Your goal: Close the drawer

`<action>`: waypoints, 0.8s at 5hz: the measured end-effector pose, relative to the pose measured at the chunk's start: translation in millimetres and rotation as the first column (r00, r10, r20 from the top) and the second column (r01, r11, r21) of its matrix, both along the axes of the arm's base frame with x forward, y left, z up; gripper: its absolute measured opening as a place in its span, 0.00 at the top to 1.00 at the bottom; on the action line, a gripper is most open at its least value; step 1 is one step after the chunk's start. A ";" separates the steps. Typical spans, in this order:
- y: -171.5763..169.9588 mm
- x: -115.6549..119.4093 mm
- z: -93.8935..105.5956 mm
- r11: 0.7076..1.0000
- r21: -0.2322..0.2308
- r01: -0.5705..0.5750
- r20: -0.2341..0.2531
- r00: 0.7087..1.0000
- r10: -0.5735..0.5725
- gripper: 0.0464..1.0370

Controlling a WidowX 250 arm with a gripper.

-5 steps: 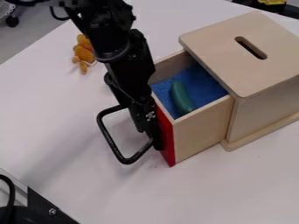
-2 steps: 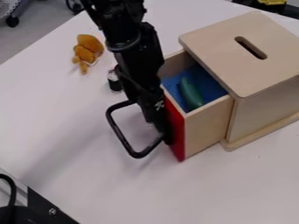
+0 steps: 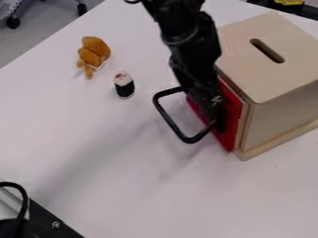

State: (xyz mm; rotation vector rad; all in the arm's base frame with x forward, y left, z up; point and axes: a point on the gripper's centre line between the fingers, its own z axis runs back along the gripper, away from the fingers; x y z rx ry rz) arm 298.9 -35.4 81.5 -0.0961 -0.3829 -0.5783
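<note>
The black gripper point(image 3: 214, 118) hangs down against the red front of the drawer point(image 3: 231, 122), at the left side of the light wooden box point(image 3: 267, 69). The drawer is almost fully inside the box, with only a thin strip of its wooden side showing behind the red panel. Its inside is hidden from sight. A black loop-shaped bracket on the arm sticks out left of the red front.
An orange-brown plush toy point(image 3: 93, 52) lies on the white table point(image 3: 93, 139) at the upper left. A small black and white sushi-like piece point(image 3: 124, 84) stands near it. Black equipment point(image 3: 53, 223) occupies the lower left corner.
The gripper has moved right and slightly up, and the drawer has slid into the box with it. The green object and blue lining have gone out of sight. The sushi-like piece is uncovered.
</note>
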 end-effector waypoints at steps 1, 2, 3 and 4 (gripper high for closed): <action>-8.6 7.0 -2.4 1.000 0.000 0.020 0.004 1.000 -0.020 0.04; -13.8 9.2 -8.0 1.000 0.001 0.029 -0.001 1.000 -0.029 0.04; -13.5 11.4 -8.5 1.000 0.007 0.031 0.002 1.000 -0.031 0.04; -13.9 11.2 -8.2 1.000 0.012 0.021 0.001 1.000 -0.021 0.04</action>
